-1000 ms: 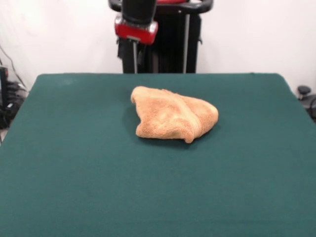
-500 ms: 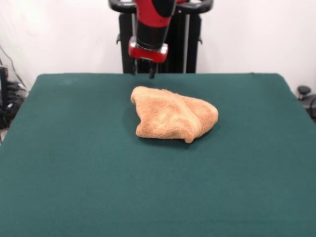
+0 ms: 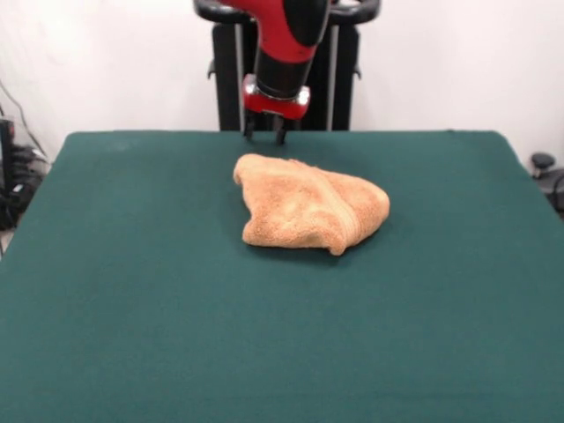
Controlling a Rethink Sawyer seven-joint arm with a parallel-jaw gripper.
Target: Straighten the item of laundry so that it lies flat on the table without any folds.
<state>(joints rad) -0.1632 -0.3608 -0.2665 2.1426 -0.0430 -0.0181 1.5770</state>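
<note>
1. The towel sits a bit behind the middle of the green desk, bunched into a lumpy heap rather than lying flat. There's loads of bare felt all round it, so room to spread it out isn't the issue.

2. It's fluffy terry cloth, so I'd expect it to be soft, floppy and light. It won't hold any shape when lifted; it'll just drape and sag. The nap probably grips the felt a little too, so dragging it might stretch a fold out instead of sliding the whole heap along.

3. A thick rolled fold runs down toward the front-right, ending in a rounded nub at the near edge. The far-left end comes up into a sort of corner peak. Honestly, I'd go for that peak or some other free edge, not the fat middle, since a pinch in the middle would just lift the whole wad.

4. The pincer hangs off the red arm just behind the towel's far-left corner, near it but not touching. Its two thin prongs point down with a clear gap between them, nothing held.

5. So nothing's flattened yet; every fold is in place.
</note>
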